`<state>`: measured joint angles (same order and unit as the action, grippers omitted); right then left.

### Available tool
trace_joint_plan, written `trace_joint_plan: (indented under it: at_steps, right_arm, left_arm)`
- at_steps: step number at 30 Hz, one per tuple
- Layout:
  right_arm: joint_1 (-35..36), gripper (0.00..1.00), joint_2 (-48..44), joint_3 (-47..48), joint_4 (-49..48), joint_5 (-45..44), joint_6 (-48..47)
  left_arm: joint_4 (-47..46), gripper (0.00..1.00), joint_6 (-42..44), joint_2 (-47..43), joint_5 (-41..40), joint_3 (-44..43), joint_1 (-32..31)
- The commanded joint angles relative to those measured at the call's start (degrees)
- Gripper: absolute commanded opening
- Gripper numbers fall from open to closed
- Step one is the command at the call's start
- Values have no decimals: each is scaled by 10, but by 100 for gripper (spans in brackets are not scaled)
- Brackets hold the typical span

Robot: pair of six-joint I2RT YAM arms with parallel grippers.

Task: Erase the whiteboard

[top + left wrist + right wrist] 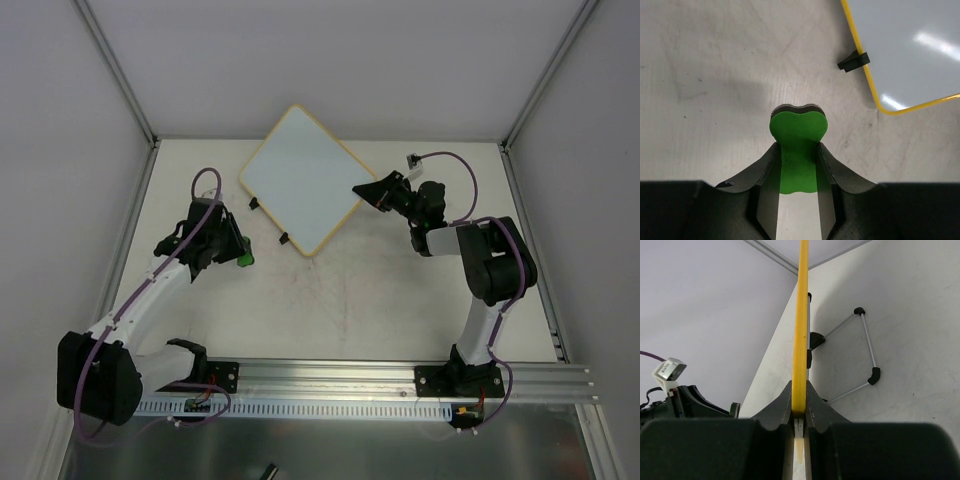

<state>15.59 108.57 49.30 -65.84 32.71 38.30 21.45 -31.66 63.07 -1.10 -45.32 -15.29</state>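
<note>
- Table (360,300): pale and scuffed.
- Whiteboard (300,175): far centre of the table, turned diamond-wise, white face up.
- Right gripper (368,192): jaws clamped on the board's yellow frame at its right corner.
- Left gripper (238,256): near the board's left edge, not touching it, jaws closed on a green eraser (799,127).
- Black clip (854,61): on the frame's near-left edge.

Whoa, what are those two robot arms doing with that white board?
The right hand is pinching the whiteboard by its yellow edge. The left hand grips a green eraser off to the side of the board, not touching it. The board's surface looks clean from above, with no marks to see.
</note>
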Motion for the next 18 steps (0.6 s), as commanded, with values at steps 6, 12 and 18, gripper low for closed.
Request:
trace_joint_plan:
  at_steps: [6,12,18]
  right_arm:
    - [1,0,-17,34,-20,43,-3]
    - [2,0,-14,37,-20,46,-2]
    - [3,0,-11,38,-20,48,-3]
  left_arm:
    - [5,7,10,42,-25,12,3]
    - [4,32,11,112,-44,8,9]
    - [-4,76,13,160,-35,8,10]
